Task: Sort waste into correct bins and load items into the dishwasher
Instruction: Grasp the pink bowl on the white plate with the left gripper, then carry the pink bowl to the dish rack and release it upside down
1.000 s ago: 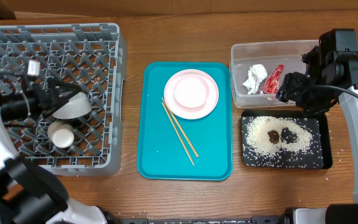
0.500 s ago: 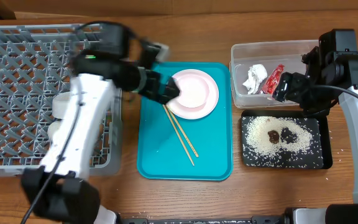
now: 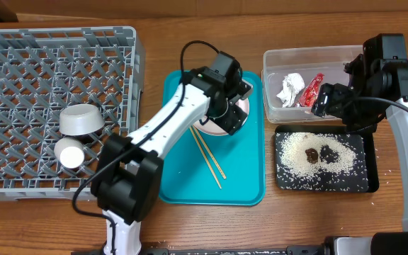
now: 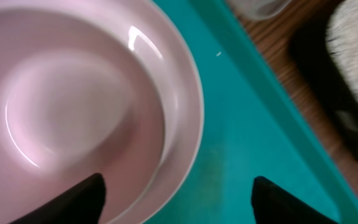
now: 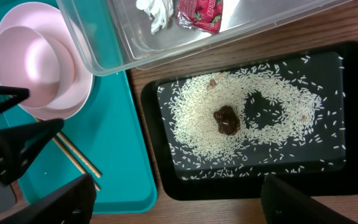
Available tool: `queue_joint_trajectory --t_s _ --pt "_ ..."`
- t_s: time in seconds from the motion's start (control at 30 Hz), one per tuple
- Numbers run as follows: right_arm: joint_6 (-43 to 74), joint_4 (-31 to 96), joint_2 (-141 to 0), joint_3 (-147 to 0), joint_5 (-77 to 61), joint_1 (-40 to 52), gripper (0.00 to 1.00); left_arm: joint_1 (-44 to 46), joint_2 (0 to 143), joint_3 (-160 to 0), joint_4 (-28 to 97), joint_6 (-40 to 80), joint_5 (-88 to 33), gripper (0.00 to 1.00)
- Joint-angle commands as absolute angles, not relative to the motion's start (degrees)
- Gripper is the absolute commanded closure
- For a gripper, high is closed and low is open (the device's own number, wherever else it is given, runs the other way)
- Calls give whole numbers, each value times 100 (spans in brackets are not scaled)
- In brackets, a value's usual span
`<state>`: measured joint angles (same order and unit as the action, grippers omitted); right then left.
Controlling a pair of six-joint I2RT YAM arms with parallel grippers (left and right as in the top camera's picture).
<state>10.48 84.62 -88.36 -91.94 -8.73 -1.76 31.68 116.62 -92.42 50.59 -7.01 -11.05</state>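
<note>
The round pinkish-white plate (image 4: pixel 184 118) carries the small pink-white dish (image 4: pixel 73 106) on the teal tray (image 3: pixel 183 170). My left gripper (image 4: pixel 176 202) is open low over the plate's right rim, one finger above the plate, the other above the tray; overhead it shows at the plate (image 3: pixel 232 119). Chopsticks (image 3: pixel 207 156) lie beside the plate. The grey bowl (image 3: pixel 81 120) and white cup (image 3: pixel 69 152) sit in the grey rack (image 3: pixel 20 64). My right gripper (image 5: pixel 179 205) is open and empty above the black tray (image 5: pixel 353 124).
The clear tub (image 3: pixel 275 64) holds the white napkin (image 3: pixel 289 88) and red wrapper (image 3: pixel 312 90). The black tray (image 3: pixel 370 170) holds rice (image 5: pixel 197 99) and brown lumps (image 5: pixel 227 119). The plate also shows in the right wrist view (image 5: pixel 73 93).
My left arm has swung from the rack, where it left the grey bowl, across to the plate on the teal tray. The right arm has stayed still.
</note>
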Motion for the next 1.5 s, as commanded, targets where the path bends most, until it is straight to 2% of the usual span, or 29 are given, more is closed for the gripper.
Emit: queue_joint_trajectory --t_s 0.0,0.13,0.2,0.33,0.53,0.63,0.8,1.07,1.27,1.47 --pt "1041 8447 -8818 -9301 -836 -163 14 3216 11883 -9295 5074 -615 -399 35" --pt "1039 8449 -8818 -9301 -838 -163 14 3218 11970 -9295 5076 -615 -401 64" --pt "1039 8455 -8818 -9301 -838 -163 13 3216 11961 -9297 5072 -613 -401 74" --pt "1041 8458 -8818 -9301 -838 -163 14 3225 11957 -9297 5116 -611 -401 86" --pt "1041 8475 -8818 -9301 -838 -163 14 3227 11959 -9295 5223 -489 -390 89" --pt "1041 8479 -8818 -9301 -836 -163 14 3227 11959 -9295 5221 -489 -381 96" --pt "1041 8503 -8818 -9301 -836 -163 14 3225 11893 -9367 5323 -436 -377 96" --pt "1039 8501 -8818 -9301 -836 -163 14 2998 11207 -10333 6020 -204 -314 96" --pt "1039 8501 -8818 -9301 -836 -163 14 2211 10407 -10707 6143 -215 -969 96" --pt "1039 8499 -8818 -9301 -836 -163 14 646 10125 -10704 6176 -578 -2926 96"
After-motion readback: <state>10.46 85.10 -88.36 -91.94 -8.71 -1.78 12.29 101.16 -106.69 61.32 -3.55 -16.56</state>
